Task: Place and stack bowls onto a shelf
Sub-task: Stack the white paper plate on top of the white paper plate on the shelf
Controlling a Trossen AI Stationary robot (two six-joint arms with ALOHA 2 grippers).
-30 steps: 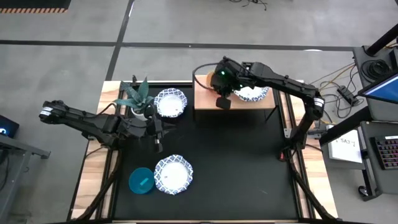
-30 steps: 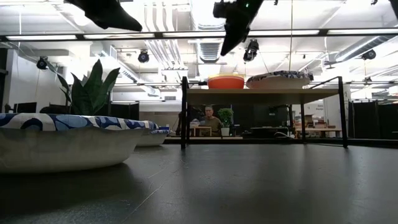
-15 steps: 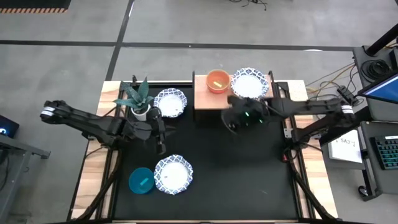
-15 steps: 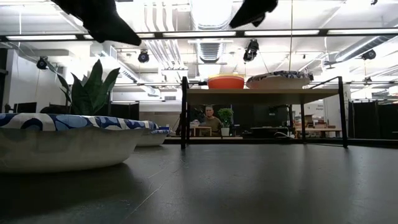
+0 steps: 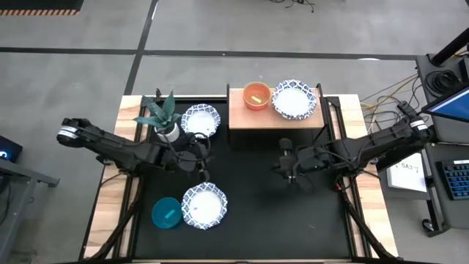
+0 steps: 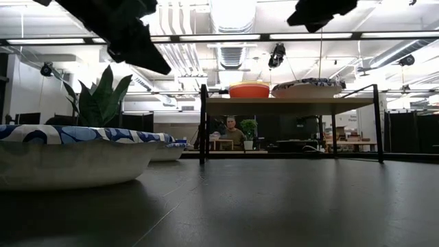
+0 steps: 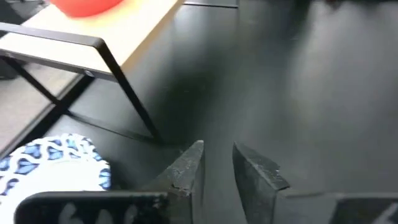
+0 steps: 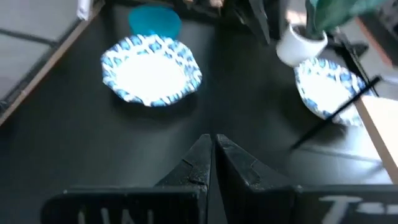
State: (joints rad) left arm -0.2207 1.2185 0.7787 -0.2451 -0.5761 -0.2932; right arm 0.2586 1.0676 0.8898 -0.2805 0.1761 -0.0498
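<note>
On the small light-wood shelf on thin dark legs (image 5: 275,116), at the far edge of the black counter with wooden side rails (image 5: 249,220), stand two bowls side by side: a small plain red-orange bowl (image 5: 256,95) toward its left end and a wide white bowl with a blue patterned scalloped rim (image 5: 294,100) toward its right end, the two nearly touching. In the low view the red-orange bowl (image 6: 249,90) and the patterned bowl (image 6: 306,87) sit on the board, above the counter. Three more bowls lie on the counter: a second blue-rimmed white bowl (image 5: 201,121) just left of the shelf, a third blue-rimmed white bowl (image 5: 204,206) near the front, and a small teal bowl (image 5: 166,213) touching its left side. A white pot with a green spiky plant (image 5: 163,117) stands beside the second patterned bowl. The left gripper (image 5: 196,158) hovers between the two patterned bowls on the counter; its jaws stand slightly apart with nothing between them, as the left wrist view shows (image 7: 217,168). The right gripper (image 5: 287,163) hangs over bare counter in front of the shelf, its jaws clenched together and empty (image 8: 213,158).
</note>
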